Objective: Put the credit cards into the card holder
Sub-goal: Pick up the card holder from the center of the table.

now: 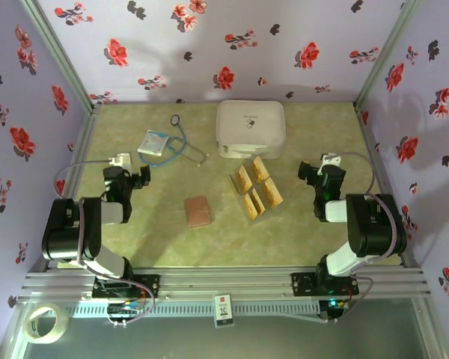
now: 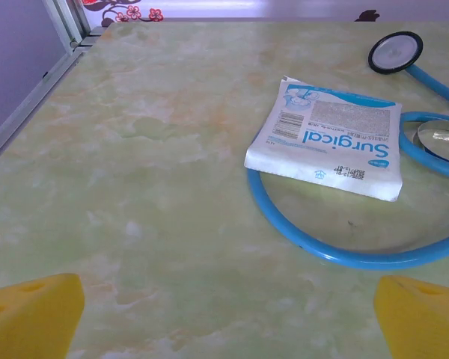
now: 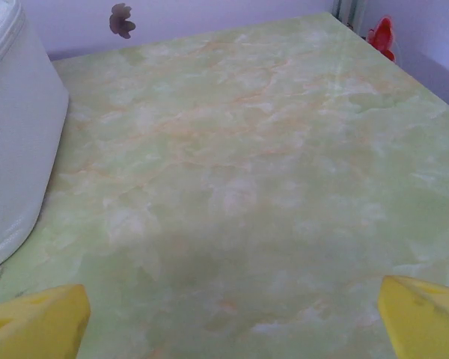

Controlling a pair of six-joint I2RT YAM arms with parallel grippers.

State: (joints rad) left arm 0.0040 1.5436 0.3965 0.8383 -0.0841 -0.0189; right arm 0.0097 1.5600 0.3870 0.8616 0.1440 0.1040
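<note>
From above, the green marbled desk (image 1: 135, 239) carries a small square reddish-brown leather-like card holder (image 1: 199, 211), lying closed near the middle, well apart from both arms. Just to its right, several golden-yellow flat rectangular credit cards (image 1: 257, 188) lie loosely clustered, close together, between the card holder and the right claw (image 1: 307, 171). Behind the cards sits a large white rounded case (image 1: 251, 129). Left of that case lie a white-and-blue surgical packet (image 1: 154, 143) and a blue-tubed stethoscope (image 1: 188, 146), the packet resting partly on the tubing. The left claw (image 1: 141, 179) hangs near the packet, on its near side. A roll of clear tape (image 1: 45, 323) lies in front of the rail.

On the left wrist camera, the left claw's yellow fingertips (image 2: 31, 314) sit at the bottom corners, spread wide with nothing between them but bare desk. The packet lies ahead to the right, over the stethoscope's loop.

On the right wrist camera, the right claw's yellow fingertips (image 3: 425, 314) are likewise spread wide and hold nothing. The white case stands at the left edge.
</note>
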